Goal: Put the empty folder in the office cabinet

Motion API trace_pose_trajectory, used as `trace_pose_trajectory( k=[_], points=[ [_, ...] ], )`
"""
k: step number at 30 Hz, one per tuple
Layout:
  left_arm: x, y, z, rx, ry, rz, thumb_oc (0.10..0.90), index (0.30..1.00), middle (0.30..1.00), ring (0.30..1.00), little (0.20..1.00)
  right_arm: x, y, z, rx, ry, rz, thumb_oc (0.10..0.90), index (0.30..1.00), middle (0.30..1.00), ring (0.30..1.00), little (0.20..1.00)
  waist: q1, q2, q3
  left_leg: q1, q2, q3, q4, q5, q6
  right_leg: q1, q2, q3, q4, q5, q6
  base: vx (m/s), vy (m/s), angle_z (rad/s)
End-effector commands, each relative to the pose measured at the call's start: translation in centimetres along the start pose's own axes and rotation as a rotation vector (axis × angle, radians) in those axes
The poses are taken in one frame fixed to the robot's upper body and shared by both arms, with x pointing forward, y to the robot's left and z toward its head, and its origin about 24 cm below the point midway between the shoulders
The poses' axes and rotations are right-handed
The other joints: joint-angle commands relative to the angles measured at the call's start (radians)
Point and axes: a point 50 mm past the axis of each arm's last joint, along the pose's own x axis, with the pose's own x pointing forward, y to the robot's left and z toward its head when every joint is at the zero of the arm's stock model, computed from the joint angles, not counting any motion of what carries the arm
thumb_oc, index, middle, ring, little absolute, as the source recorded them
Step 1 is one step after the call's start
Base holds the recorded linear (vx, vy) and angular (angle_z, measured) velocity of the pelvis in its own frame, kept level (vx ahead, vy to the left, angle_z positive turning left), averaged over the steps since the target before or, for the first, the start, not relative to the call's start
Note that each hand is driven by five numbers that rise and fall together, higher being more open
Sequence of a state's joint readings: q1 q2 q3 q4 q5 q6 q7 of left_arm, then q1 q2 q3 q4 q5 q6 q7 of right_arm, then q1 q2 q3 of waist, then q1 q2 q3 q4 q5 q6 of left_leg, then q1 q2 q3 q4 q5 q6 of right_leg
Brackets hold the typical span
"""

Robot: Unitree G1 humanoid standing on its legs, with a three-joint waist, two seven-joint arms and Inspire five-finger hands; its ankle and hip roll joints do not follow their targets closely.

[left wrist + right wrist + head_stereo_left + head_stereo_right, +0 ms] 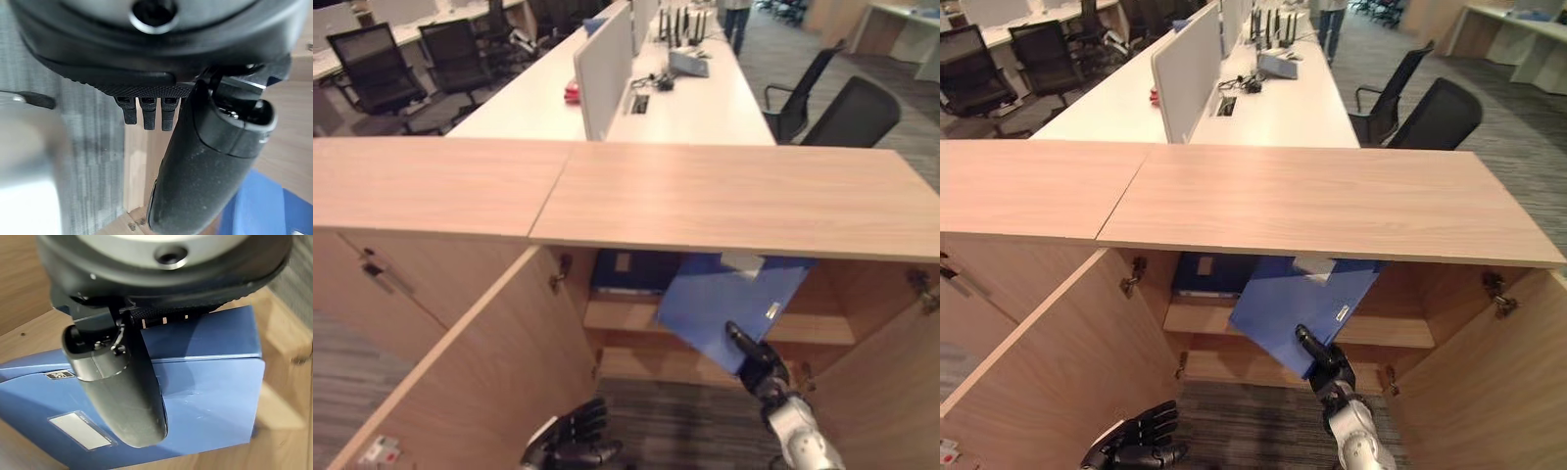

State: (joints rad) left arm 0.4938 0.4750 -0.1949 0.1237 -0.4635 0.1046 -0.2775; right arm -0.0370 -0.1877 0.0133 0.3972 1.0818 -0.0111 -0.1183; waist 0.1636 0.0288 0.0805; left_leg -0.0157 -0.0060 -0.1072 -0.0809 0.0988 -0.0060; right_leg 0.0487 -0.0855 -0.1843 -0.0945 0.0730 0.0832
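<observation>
Nearest, the left hand hangs low with relaxed fingers, holding nothing. The right hand grips the blue folder, tilted, half inside the open cabinet above the shelf. Next, I think: level it, push deeper, then release.
</observation>
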Motion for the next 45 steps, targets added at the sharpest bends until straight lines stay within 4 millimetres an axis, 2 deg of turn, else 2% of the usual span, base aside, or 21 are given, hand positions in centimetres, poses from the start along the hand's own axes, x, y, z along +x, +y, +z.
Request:
trace_pose_trajectory(
  k=[1, 4, 8, 10, 12, 13, 16, 18, 19, 20, 22, 26, 29, 39, 45],
  points=[
    [-0.4, 2.1, 3.2, 0.113, -0.104, 0.041, 0.8, 0.9, 0.9, 0.9, 0.9, -0.9, 9.9, 11.7, 0.269, -0.63, 0.431, 0.4, 0.3, 0.3, 0.3, 0.3, 0.004, -0.063, 0.039, 0.017, -0.03, -0.037, -0.006, -0.104, 0.023, -0.023, -0.026, -0.04, 0.007, -0.011, 0.027, -0.06, -0.03, 0.34],
    [-0.6, 2.4, 2.4, 0.112, -0.066, 0.054, 0.8, 0.9, 0.9, 0.9, 0.9, -1.0, 9.6, 13.2, 0.292, -0.696, 0.399, 0.4, 0.3, 0.3, 0.3, 0.3, 0.013, -0.067, 0.056, -0.028, -0.03, -0.058, -0.006, -0.09, 0.021, -0.055, -0.027, -0.06, 0.007, -0.009, 0.029, -0.04, -0.03, 0.2],
    [-0.8, 2.6, 2.6, 0.137, -0.055, 0.047, 0.8, 0.9, 0.9, 0.9, 0.9, -1.0, 10.0, 14.1, 0.331, -0.732, 0.391, 0.4, 0.3, 0.3, 0.3, 0.3, 0.018, -0.067, 0.073, -0.079, -0.03, -0.07, -0.006, -0.074, 0.019, -0.095, -0.025, -0.07, 0.007, -0.004, 0.028, -0.07, -0.034, 0.14],
    [-1.0, 2.8, 2.6, 0.158, -0.044, 0.053, 0.8, 0.9, 0.9, 0.9, 0.9, -1.0, 10.6, 15.6, 0.395, -0.801, 0.383, 0.4, 0.3, 0.3, 0.3, 0.3, 0.017, -0.068, 0.091, -0.138, -0.032, -0.083, -0.006, -0.06, 0.017, -0.153, -0.018, -0.069, 0.007, 0.003, 0.025, -0.1, -0.042, 0.07],
    [-0.9, 2.9, 2.8, 0.163, -0.046, 0.052, 0.8, 0.9, 0.9, 0.9, 0.9, -1.0, 10.7, 16.1, 0.412, -0.82, 0.379, 0.4, 0.3, 0.3, 0.3, 0.3, 0.019, -0.069, 0.092, -0.157, -0.032, -0.086, -0.006, -0.055, 0.017, -0.169, -0.018, -0.07, 0.007, 0.006, 0.024, -0.04, -0.021, 0.06],
    [-1.0, 2.8, 2.7, 0.163, -0.044, 0.05, 0.8, 0.9, 0.9, 0.9, 0.9, -1.4, 11.3, 17.4, 0.46, -0.871, 0.396, 0.4, 0.3, 0.3, 0.3, 0.3, 0.019, -0.067, 0.101, -0.177, -0.034, -0.092, -0.006, -0.052, 0.017, -0.188, -0.017, -0.069, 0.007, 0.006, 0.024, 0.0, 0.0, 0.0],
    [-0.9, 2.7, 3.1, 0.187, -0.051, 0.041, 0.8, 0.9, 0.9, 0.9, 0.9, -1.7, 12.1, 18.8, 0.491, -0.92, 0.423, 0.4, 0.3, 0.3, 0.3, 0.3, 0.022, -0.063, 0.117, -0.209, -0.039, -0.095, -0.006, -0.043, 0.017, -0.215, -0.017, -0.068, 0.007, 0.009, 0.022, -0.03, -0.009, 0.01],
    [-0.8, 2.4, 3.8, 0.261, -0.06, 0.023, 0.8, 0.9, 0.9, 0.9, 0.9, -2.2, 13.4, 21.2, 0.543, -0.986, 0.448, 0.4, 0.3, 0.3, 0.3, 0.3, 0.032, -0.052, 0.149, -0.245, -0.045, -0.097, -0.006, -0.034, 0.016, -0.246, -0.019, -0.065, 0.009, 0.011, 0.019, -0.06, -0.011, 0.04],
    [-0.7, 2.4, 3.9, 0.261, -0.062, 0.022, 0.8, 0.9, 0.9, 0.9, 0.9, -2.2, 13.4, 21.3, 0.543, -0.987, 0.449, 0.4, 0.3, 0.3, 0.3, 0.3, 0.033, -0.052, 0.15, -0.247, -0.046, -0.097, -0.006, -0.031, 0.016, -0.248, -0.019, -0.065, 0.009, 0.013, 0.019, -0.09, -0.033, 0.0],
    [-0.6, 2.2, 4.0, 0.269, -0.063, 0.008, 0.8, 0.9, 0.9, 0.9, 0.9, -2.4, 14.5, 22.4, 0.57, -1.004, 0.475, 0.4, 0.3, 0.3, 0.3, 0.3, 0.04, -0.048, 0.174, -0.268, -0.045, -0.099, -0.005, -0.024, 0.013, -0.267, -0.018, -0.064, 0.011, 0.015, 0.018, -0.06, -0.045, 0.02],
    [-0.3, 1.9, 4.4, 0.276, -0.076, -0.002, 0.8, 0.9, 0.9, 0.9, 0.9, -2.8, 15.7, 23.6, 0.587, -1.028, 0.508, 0.4, 0.3, 0.3, 0.3, 0.3, 0.049, -0.043, 0.187, -0.293, -0.04, -0.102, -0.005, -0.02, 0.007, -0.293, -0.014, -0.063, 0.013, 0.013, 0.016, -0.05, -0.051, 0.02],
    [0.0, 1.6, 5.2, 0.313, -0.095, -0.021, 0.8, 0.9, 0.9, 0.9, 0.9, -3.3, 16.7, 24.9, 0.611, -1.053, 0.54, 0.4, 0.3, 0.3, 0.3, 0.3, 0.056, -0.038, 0.205, -0.335, -0.036, -0.112, -0.006, -0.007, -0.007, -0.329, -0.012, -0.073, 0.016, 0.014, 0.015, -0.05, -0.062, 0.03],
    [0.2, 1.3, 6.3, 0.356, -0.118, -0.046, 0.8, 0.9, 0.9, 0.9, 0.9, -3.9, 18.4, 27.5, 0.579, -1.082, 0.557, 0.4, 0.3, 0.3, 0.3, 0.3, 0.057, -0.038, 0.225, -0.386, -0.034, -0.126, -0.006, 0.003, -0.019, -0.372, -0.009, -0.088, 0.018, 0.019, 0.014, -0.05, -0.055, 0.15],
    [0.3, 1.5, 8.1, 0.412, -0.16, -0.025, 0.8, 0.9, 0.9, 0.9, 0.9, -4.9, 21.6, 31.0, 0.62, -1.075, 0.575, 0.4, 0.3, 0.3, 0.3, 0.3, 0.069, -0.031, 0.256, -0.444, -0.032, -0.13, -0.006, 0.013, -0.032, -0.431, 0.001, -0.086, 0.013, 0.034, 0.015, -0.02, -0.021, 0.03],
    [0.5, 1.2, 7.9, 0.303, -0.165, -0.039, 0.8, 0.9, 0.9, 0.9, 0.9, -4.9, 23.2, 32.5, 0.546, -1.04, 0.535, 0.4, 0.3, 0.3, 0.3, 0.3, 0.074, -0.028, 0.263, -0.452, -0.034, -0.126, -0.006, 0.012, -0.033, -0.443, 0.001, -0.082, 0.013, 0.037, 0.013, 0.0, 0.0, 0.0]
  ],
)
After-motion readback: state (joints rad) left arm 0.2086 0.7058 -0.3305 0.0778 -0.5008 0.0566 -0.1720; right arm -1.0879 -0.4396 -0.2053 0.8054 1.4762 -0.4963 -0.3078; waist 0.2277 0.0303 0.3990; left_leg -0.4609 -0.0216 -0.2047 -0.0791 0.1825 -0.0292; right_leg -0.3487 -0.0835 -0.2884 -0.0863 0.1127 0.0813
